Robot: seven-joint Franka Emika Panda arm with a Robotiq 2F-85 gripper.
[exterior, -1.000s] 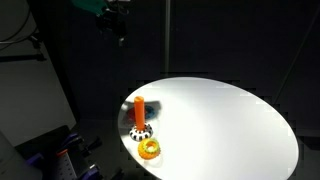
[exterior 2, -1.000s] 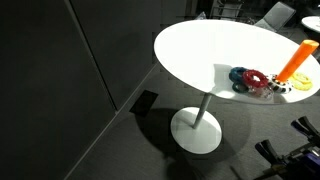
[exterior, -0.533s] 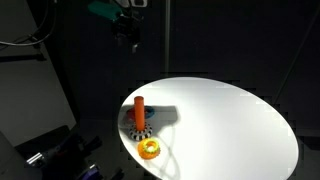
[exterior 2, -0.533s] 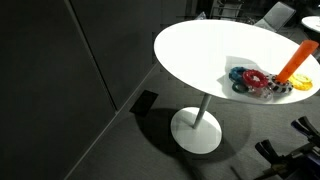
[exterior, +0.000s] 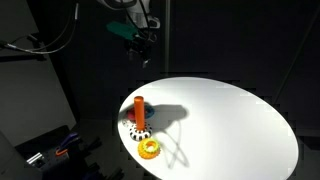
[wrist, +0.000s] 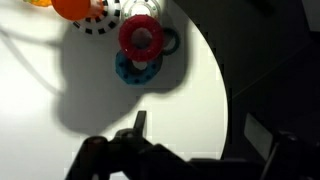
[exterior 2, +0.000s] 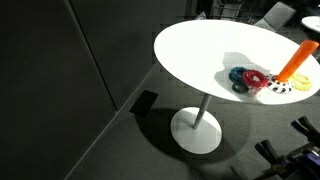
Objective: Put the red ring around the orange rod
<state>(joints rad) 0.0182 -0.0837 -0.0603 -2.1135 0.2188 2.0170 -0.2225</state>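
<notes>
Red ring: the red ring (wrist: 127,35) sits just beside the orange rod (wrist: 72,8), close against the rod's speckled base (wrist: 105,22). It appears stacked on a blue ring (wrist: 128,70), with a dark ring touching its side.
Same ring, exterior view: a small red loop (exterior 2: 250,76) near the foot of the orange rod (exterior 2: 297,60).
Handling: I judge it light, stiff and smooth, so it will likely slide or tip off the stack if nudged.
Where I'd hold: across the band on the side away from the rod, one finger in the hole and one outside, which leaves the hole free for the peg.
Yellow-orange ring: (exterior: 149,149) lies flat just beside the rod (exterior: 139,108); not my target.
Table: the white round top (exterior: 230,120) carries the rod and rings.
Gripper: (exterior: 140,45) hangs high, well apart from the rod. In the wrist view its fingers (wrist: 140,122) stand wide and empty.
</notes>
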